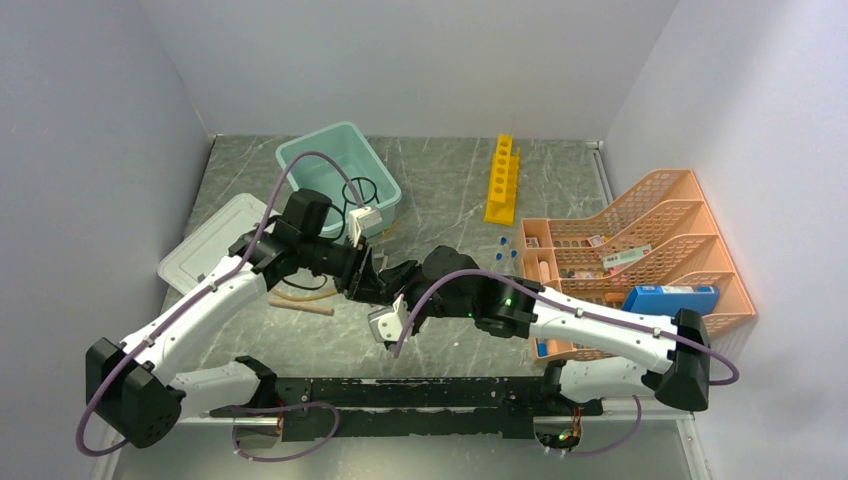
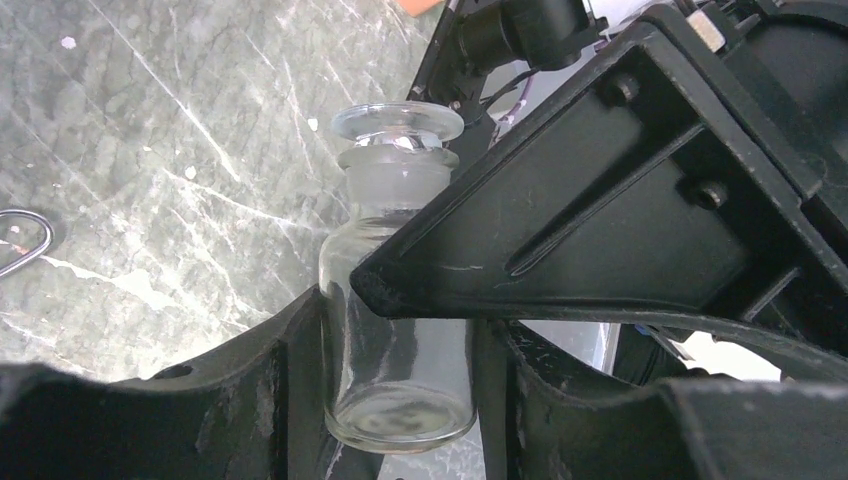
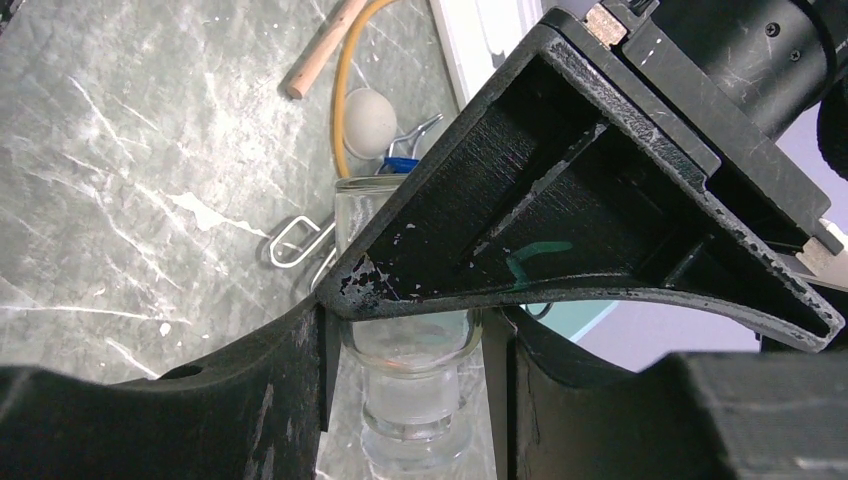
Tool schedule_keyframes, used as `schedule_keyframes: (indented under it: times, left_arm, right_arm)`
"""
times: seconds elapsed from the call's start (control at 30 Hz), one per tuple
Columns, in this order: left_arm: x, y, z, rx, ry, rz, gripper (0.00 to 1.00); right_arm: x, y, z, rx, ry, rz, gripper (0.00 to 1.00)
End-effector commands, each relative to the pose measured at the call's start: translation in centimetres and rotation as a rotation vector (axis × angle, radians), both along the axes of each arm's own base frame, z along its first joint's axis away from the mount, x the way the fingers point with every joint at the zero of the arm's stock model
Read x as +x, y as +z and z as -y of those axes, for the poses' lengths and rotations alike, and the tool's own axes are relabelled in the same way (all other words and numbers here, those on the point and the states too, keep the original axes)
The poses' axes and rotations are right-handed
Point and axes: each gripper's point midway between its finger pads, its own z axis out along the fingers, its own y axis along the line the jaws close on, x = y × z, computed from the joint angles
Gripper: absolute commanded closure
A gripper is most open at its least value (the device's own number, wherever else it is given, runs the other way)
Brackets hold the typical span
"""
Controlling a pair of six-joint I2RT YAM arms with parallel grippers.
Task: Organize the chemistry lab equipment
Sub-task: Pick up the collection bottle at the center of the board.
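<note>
Two pincers pinch one clear glass stoppered bottle point(image 2: 395, 380): your left pincer point(image 2: 398, 330) at its base, your right pincer point(image 3: 408, 350) by its shoulder, on the arm-base side of the pale teal plastic tub point(image 1: 338, 170). Only your wrist views show the bottle; overhead, the pincers hide it.

glass bottle point(image 2: 398, 150): mid-body covered by a black finger point(image 2: 600, 230); in the top view wholly hidden where both arms meet.
silver wire clip point(image 2: 22, 240): cut by the left edge.
tan hose point(image 3: 341, 100): leaves by the top edge, lower end behind the bottle.
wooden stick point(image 3: 320, 50): cut off at the top.
blue-capped tubes point(image 1: 506, 248): too small to count.
teal tub point(image 1: 330, 148): near corner behind the left arm point(image 1: 200, 300).
</note>
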Motion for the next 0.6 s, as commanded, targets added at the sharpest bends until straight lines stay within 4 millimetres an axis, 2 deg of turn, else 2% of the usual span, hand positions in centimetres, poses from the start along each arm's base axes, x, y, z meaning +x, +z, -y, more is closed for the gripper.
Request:
schedule_keyframes:
  times: [0.0,0.1,0.17,0.2,0.4,0.57]
  left_arm:
    - [-0.3,1.0,0.6,-0.041,-0.046,0.018,0.95]
    - [-0.1,0.9,0.6,-0.03,-0.036,0.02,0.95]
    - [0.3,0.9,0.5,-0.021,-0.019,0.033,0.95]
    - [0.4,0.9,0.5,-0.019,-0.011,0.039,0.95]
    - [1.6,1.4,0.6,-0.02,0.048,0.086,0.95]
    - [2.3,1.6,0.7,-0.034,0.076,0.128,0.95]
  right_arm:
    - [-0.1,1.5,0.0,0.073,-0.011,0.014,0.89]
    - [-0.3,1.3,0.5,0.091,-0.03,-0.01,0.71]
    - [-0.2,1.5,1.0,0.119,-0.058,-0.024,0.52]
    - [-0.2,1.7,1.3,0.136,-0.074,-0.034,0.49]
    - [0.2,3.8,3.6,0.252,-0.206,-0.108,0.37]
    - [0.0,5.1,5.3,0.329,-0.278,-0.175,0.31]
